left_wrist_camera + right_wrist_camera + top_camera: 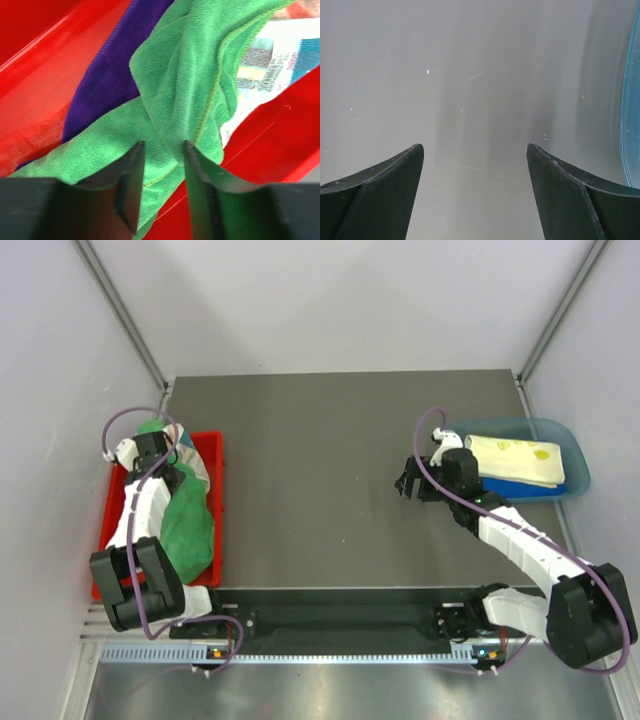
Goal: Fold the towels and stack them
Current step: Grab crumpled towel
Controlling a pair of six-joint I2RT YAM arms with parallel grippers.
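Left claw (164, 170) half apart, straddling a fold of the green towel (185, 75) in the red tray (45, 60) at nine o'clock; right claw (475, 165) wide apart, holding nothing, above the table (470, 75)

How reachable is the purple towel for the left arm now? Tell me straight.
Probably yes. The left gripper hangs over the red tray close to the purple towel, whose upper part lies bare; the green towel covers its lower edge and sits between the jaws.
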